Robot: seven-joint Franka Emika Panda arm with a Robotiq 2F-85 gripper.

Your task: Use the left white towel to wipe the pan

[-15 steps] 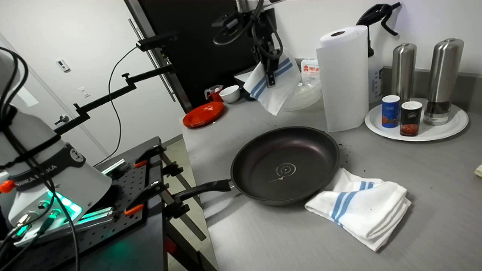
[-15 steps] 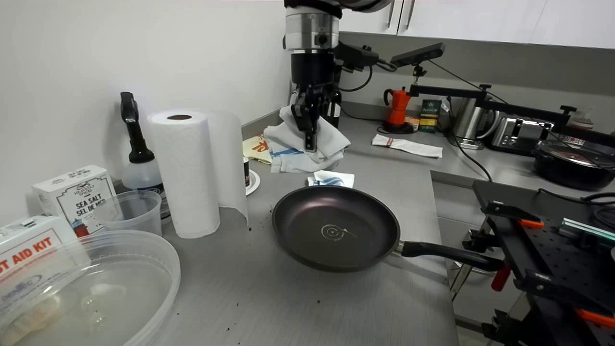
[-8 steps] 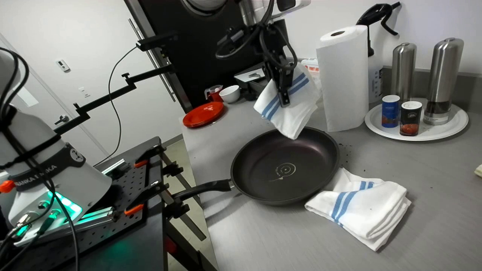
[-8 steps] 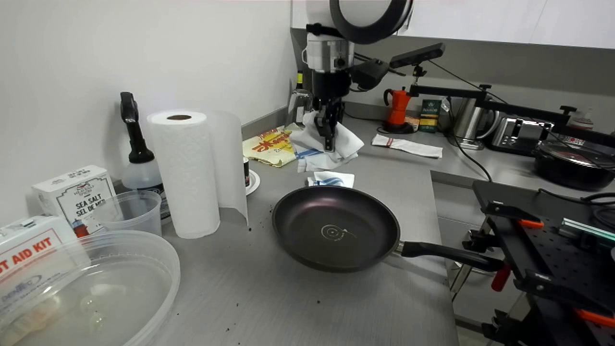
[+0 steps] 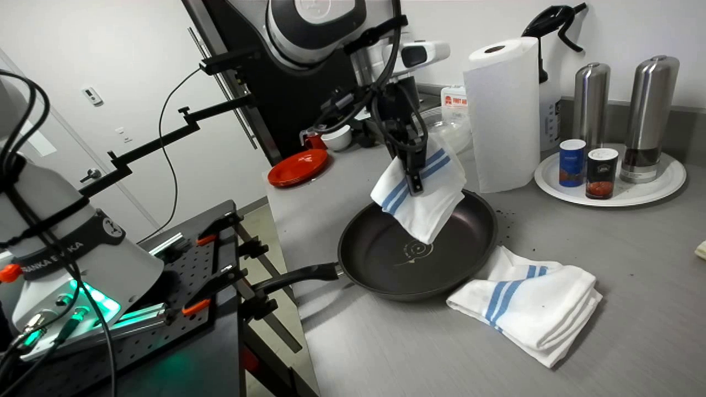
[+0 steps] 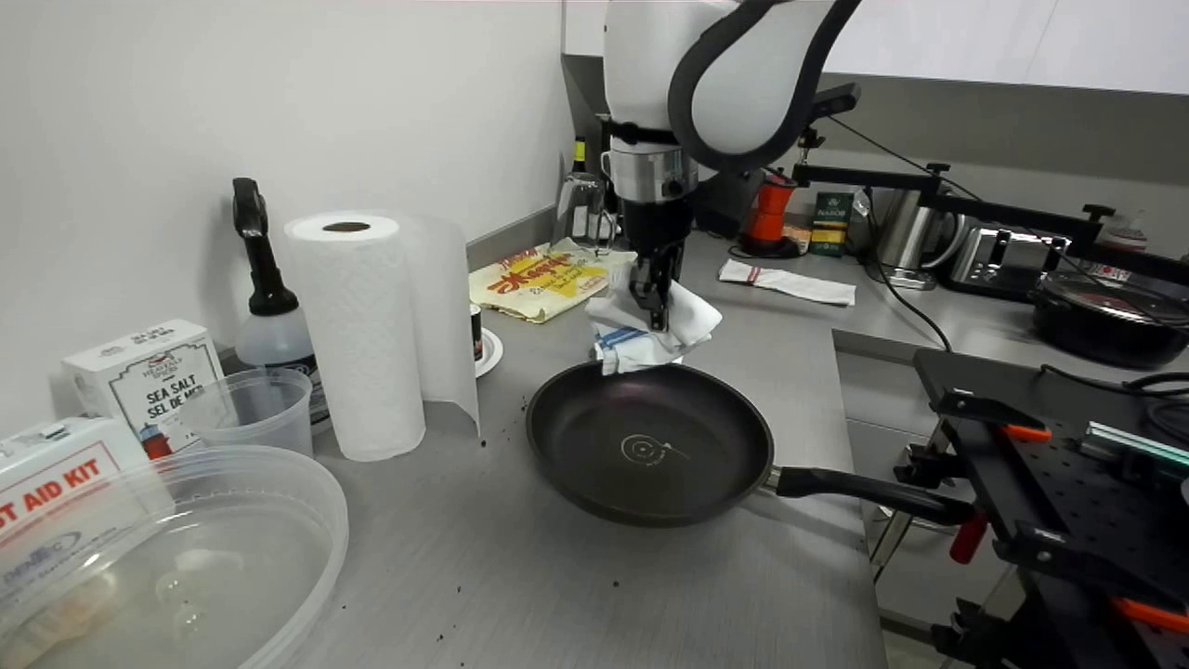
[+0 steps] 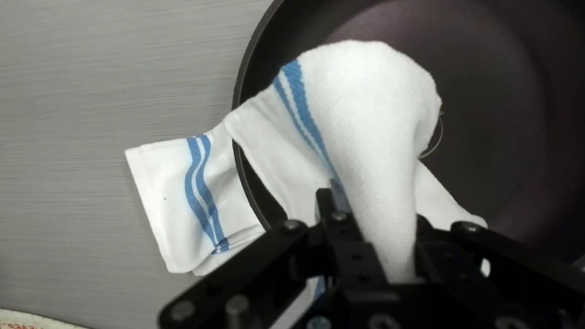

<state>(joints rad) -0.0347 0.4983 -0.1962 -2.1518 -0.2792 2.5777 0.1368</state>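
Arm (image 6: 641, 74) hangs in from the top of both exterior views, wrist (image 6: 650, 177) upper centre, fingers (image 5: 415, 179) pointing down, clamped tight! Base (image 5: 83, 259) sits lower left in an exterior view.

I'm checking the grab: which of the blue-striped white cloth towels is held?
The hanging towel, pinched between the black fingers over the round black frying pan; the folded towel lies on the gray counter.

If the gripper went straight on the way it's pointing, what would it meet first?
Probably the pan below; the towel its fingers grip would likely touch before they do. Depth is unclear, so exactly where, I can't tell.
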